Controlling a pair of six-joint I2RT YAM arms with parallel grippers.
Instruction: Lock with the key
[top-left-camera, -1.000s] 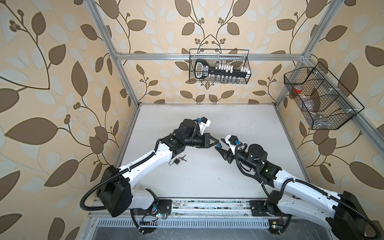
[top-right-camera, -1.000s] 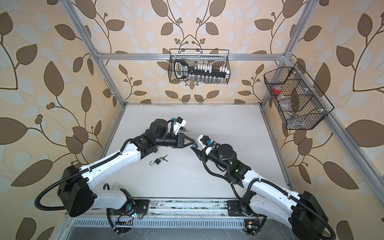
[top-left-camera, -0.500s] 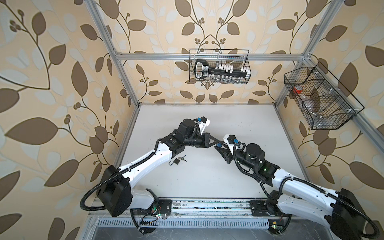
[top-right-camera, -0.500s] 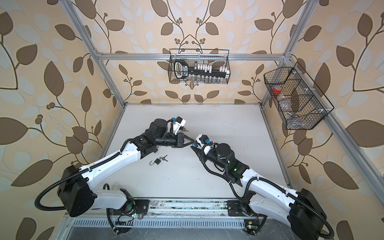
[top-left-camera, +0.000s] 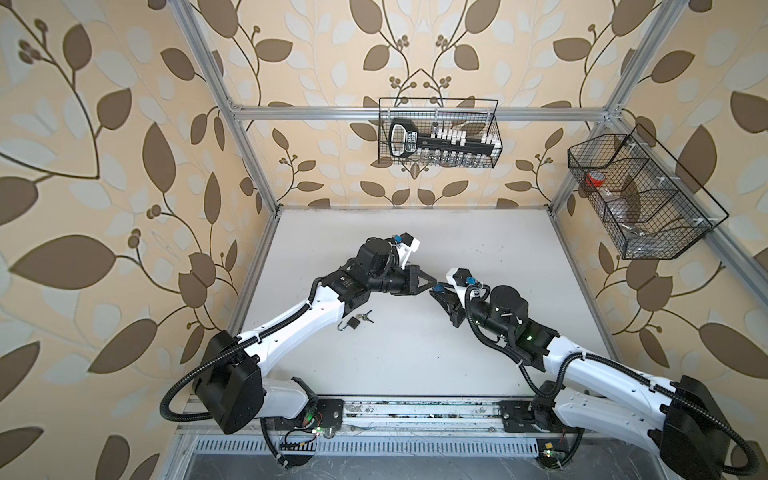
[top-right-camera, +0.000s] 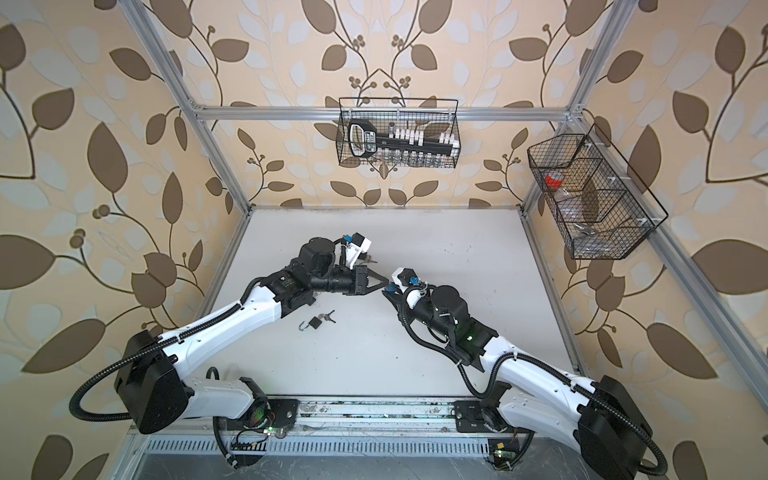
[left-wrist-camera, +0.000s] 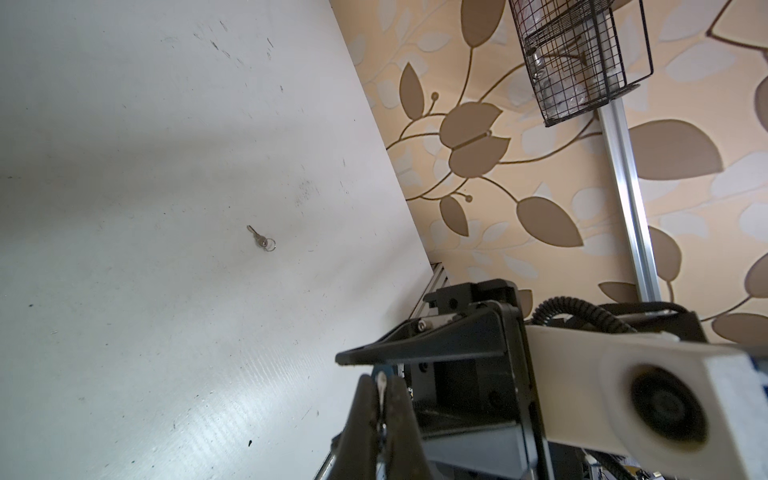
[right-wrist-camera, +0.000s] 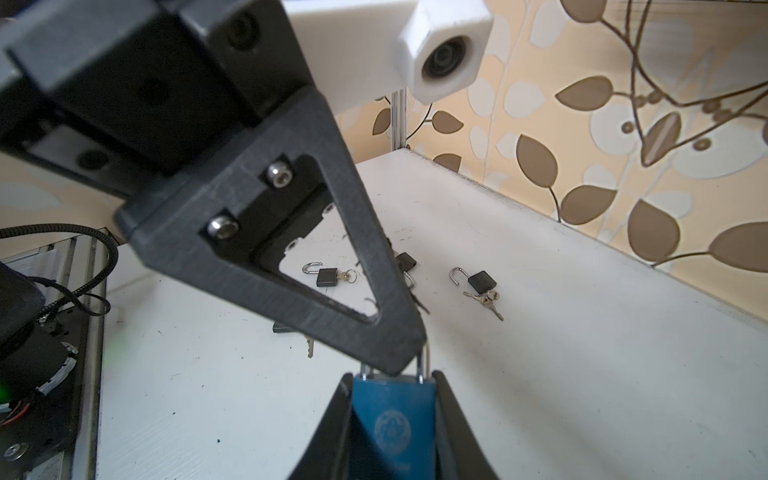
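Clamping a blue rectangular metal padlock by its narrow sides, the right tool holds it above the matte white desk, at the middle of both top views. At 9 o'clock of it the left tool, pressed together, pinches the lock's thin silver steel shackle. A small silver key on a ring lies flat on the scuffed desk, well apart. A black padlock, its shackle swung open and keys beside it, rests at 8 o'clock of the tools.
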